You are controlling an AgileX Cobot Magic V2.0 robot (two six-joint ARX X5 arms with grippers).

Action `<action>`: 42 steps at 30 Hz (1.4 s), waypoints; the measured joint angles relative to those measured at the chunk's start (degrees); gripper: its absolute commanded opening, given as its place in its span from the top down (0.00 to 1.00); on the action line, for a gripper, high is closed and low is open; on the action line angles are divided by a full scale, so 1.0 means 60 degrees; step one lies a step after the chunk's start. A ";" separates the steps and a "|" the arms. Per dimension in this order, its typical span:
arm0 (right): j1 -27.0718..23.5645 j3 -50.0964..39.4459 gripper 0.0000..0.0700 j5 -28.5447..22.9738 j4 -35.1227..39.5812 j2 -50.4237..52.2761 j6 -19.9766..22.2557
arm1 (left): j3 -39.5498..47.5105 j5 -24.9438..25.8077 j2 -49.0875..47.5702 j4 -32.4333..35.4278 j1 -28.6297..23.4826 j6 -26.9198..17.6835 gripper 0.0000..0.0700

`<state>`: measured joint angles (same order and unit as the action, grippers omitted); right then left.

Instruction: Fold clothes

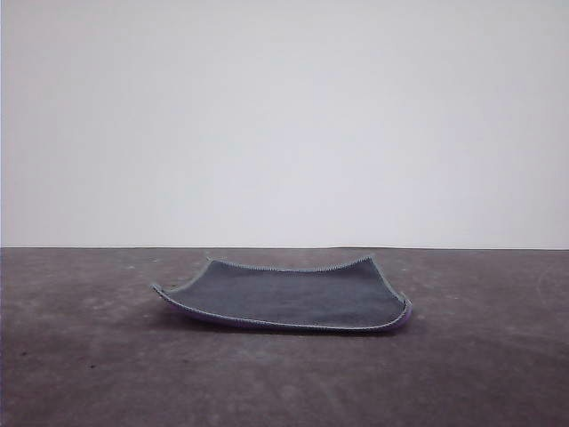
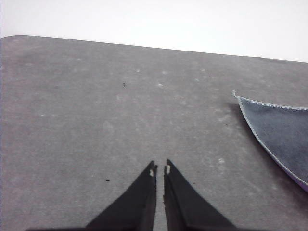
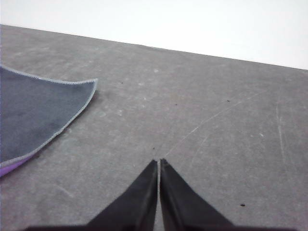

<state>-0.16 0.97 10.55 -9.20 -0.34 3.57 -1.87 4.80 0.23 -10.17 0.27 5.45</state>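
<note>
— Folding hasn't begun: our cloth (image 1: 289,298) lies spread on the table (image 1: 89,356), dark face up.
— Agreed; our left gripper (image 2: 160,168) and right gripper (image 3: 159,162) are pressed together, holding nothing, well apart from it.

Soft matt cloth (image 1: 289,298) with stitched edging, scuffed matt grey table (image 1: 89,356), matt black pincers

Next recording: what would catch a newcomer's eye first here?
The one dark grey cloth lying spread out in the middle of the grey table, its corners curling up and a sliver of purple showing underneath. Next, the left gripper and the right gripper, both shut and empty over bare table, one to each side of the cloth.
</note>
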 measured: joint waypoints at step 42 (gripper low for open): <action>0.0074 0.8182 1.00 0.2819 -0.2085 -0.9848 -0.1428 | -0.7235 0.2269 0.8996 -0.1347 0.0022 0.0035 0.98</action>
<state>0.28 50.06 27.46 -21.71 -59.42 -5.00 -45.28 18.41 54.21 -18.25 0.40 5.66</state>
